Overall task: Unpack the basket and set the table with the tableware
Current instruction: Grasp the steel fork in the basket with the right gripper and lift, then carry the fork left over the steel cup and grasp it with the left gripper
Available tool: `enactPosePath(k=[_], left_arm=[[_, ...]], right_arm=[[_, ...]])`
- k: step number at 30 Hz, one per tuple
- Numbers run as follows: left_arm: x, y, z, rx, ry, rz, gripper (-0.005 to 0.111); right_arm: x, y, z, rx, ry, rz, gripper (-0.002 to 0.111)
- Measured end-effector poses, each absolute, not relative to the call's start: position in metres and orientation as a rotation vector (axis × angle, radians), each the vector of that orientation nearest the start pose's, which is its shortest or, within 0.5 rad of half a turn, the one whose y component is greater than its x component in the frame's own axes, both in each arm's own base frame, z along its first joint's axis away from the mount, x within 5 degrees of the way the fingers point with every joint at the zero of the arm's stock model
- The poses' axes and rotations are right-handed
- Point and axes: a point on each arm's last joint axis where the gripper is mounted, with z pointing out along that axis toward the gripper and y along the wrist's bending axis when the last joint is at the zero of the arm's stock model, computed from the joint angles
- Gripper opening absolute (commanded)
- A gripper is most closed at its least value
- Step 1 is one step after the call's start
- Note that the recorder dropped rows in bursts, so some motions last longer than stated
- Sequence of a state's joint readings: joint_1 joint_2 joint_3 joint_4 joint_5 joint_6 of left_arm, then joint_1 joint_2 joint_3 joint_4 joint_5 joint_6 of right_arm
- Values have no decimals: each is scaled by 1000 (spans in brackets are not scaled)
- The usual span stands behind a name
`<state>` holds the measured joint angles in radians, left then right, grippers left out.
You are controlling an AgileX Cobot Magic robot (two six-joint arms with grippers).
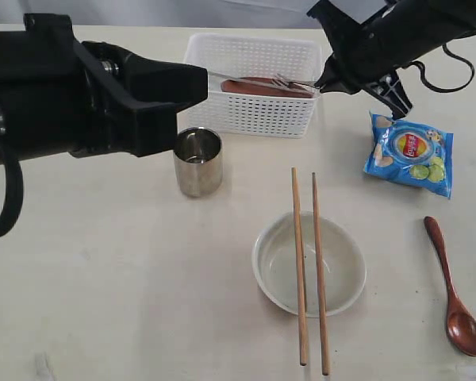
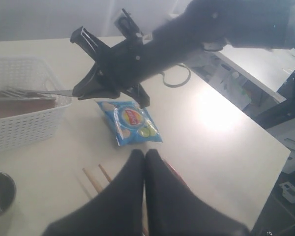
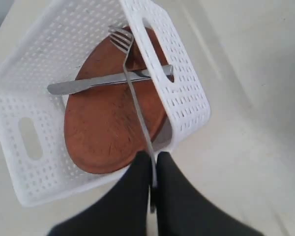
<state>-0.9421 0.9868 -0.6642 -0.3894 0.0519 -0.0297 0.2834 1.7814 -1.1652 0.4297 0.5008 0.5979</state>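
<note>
The white basket (image 1: 254,87) stands at the back of the table (image 1: 103,278). In it a brown plate (image 3: 103,123) leans, with a steel knife (image 3: 108,81) across it. My right gripper (image 3: 153,160) is shut on the handle of the fork (image 3: 132,93), just outside the basket's right wall, tines over the plate. My left gripper (image 2: 145,155) is shut and empty, hanging above the table left of the basket. The steel cup (image 1: 197,161) stands in front of the basket. Two chopsticks (image 1: 299,262) lie across the off-white bowl (image 1: 341,270). The wooden spoon (image 1: 454,294) lies at the right.
A blue chips bag (image 1: 410,152) lies on the table right of the basket, under my right arm. The bulky left arm covers the back left of the exterior view. The table's right edge shows in the left wrist view.
</note>
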Motion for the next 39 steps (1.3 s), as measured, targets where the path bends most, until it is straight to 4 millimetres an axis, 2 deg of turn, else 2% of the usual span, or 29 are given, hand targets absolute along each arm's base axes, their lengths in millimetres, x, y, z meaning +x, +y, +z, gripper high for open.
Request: enactPosePath(k=[9, 16, 26, 33, 39], left_arm=[[124, -173, 317, 523, 1897, -944, 0], [124, -173, 317, 523, 1897, -944, 0], [124, -173, 317, 523, 1897, -944, 0], [124, -173, 317, 557, 1881, -916, 0], [123, -173, 314, 647, 1879, -851, 0]], right_arm=[[350, 121, 221, 799, 2555, 705, -1], [345, 120, 238, 743, 2515, 724, -1], [338, 120, 248, 624, 2548, 717, -1], [326, 119, 270, 515, 2526, 746, -1], [310, 118, 284, 327, 2577, 730, -1]])
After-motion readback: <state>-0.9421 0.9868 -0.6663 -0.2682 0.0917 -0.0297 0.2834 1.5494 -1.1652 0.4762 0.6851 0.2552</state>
